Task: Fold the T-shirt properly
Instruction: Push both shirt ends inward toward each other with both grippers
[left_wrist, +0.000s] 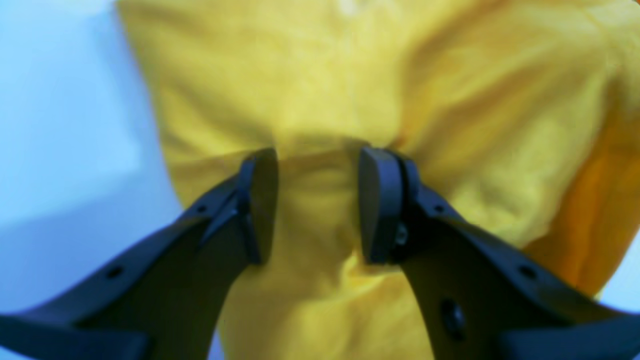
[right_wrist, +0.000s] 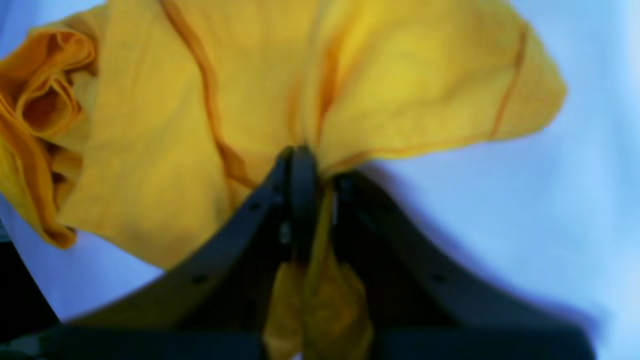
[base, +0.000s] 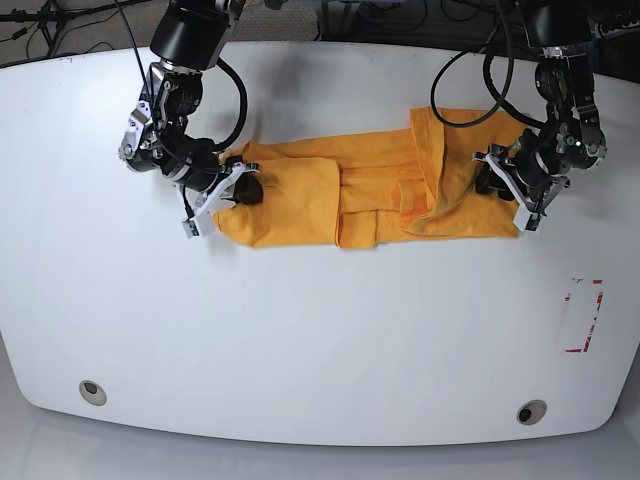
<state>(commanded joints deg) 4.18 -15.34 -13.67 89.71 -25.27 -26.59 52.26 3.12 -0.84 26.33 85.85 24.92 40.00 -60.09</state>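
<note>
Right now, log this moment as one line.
T-shirt: partly folded on table | right gripper: shut on fabric | left gripper: open, straddling fabric

Bare white table (base: 320, 330) surrounds the T-shirt (base: 370, 190), unobstructed.

Glossy white tabletop (base: 300, 330) with rounded corners, evenly lit; two round metal fittings (base: 92, 392) near its front edge, red rectangular marking (base: 583, 315) at right; black cables (base: 60, 20) behind.
</note>
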